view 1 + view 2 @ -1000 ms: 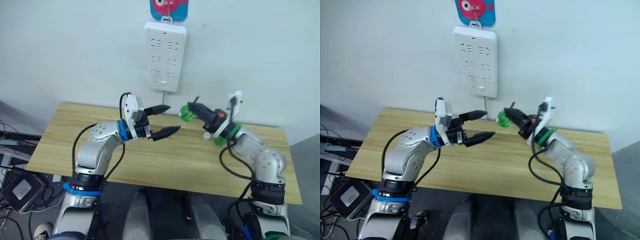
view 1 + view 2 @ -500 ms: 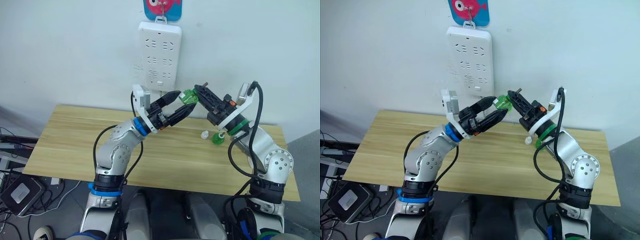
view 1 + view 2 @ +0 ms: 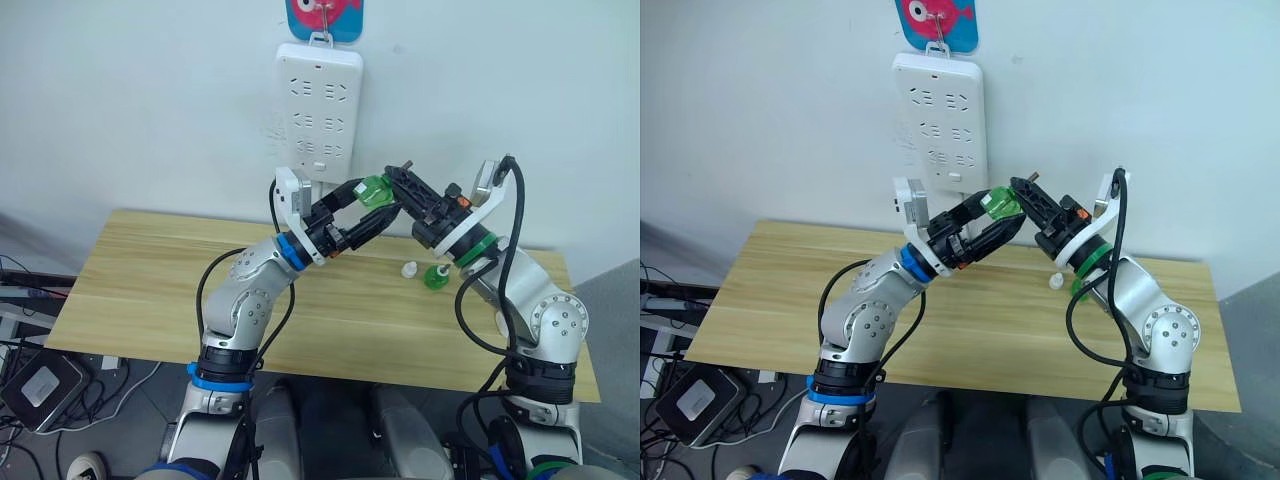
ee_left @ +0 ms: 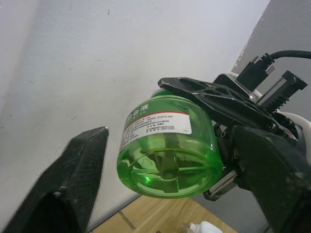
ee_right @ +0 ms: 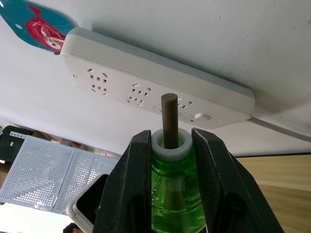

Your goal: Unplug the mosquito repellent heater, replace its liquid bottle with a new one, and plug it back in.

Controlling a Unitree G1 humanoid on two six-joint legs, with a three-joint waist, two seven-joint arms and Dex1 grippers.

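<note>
The left gripper (image 3: 372, 209) has its fingers spread wide around the base of the green liquid bottle (image 3: 376, 190), not yet pinching it. The bottle hangs above the bench (image 3: 140, 270), long axis lying between the arms, wick toward the right gripper (image 5: 169, 145), whose fingers clamp its white neck. It is translucent green, labelled.

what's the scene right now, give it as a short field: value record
right gripper: shut on the green liquid bottle at its white neck, wick exposed
left gripper: open, fingers either side of the bottle's base, not touching
bottle position: held in the air in front of the wall, above the wooden table
power strip: hangs on the wall, nothing plugged in
on table: a second green bottle and a small white cap
</note>
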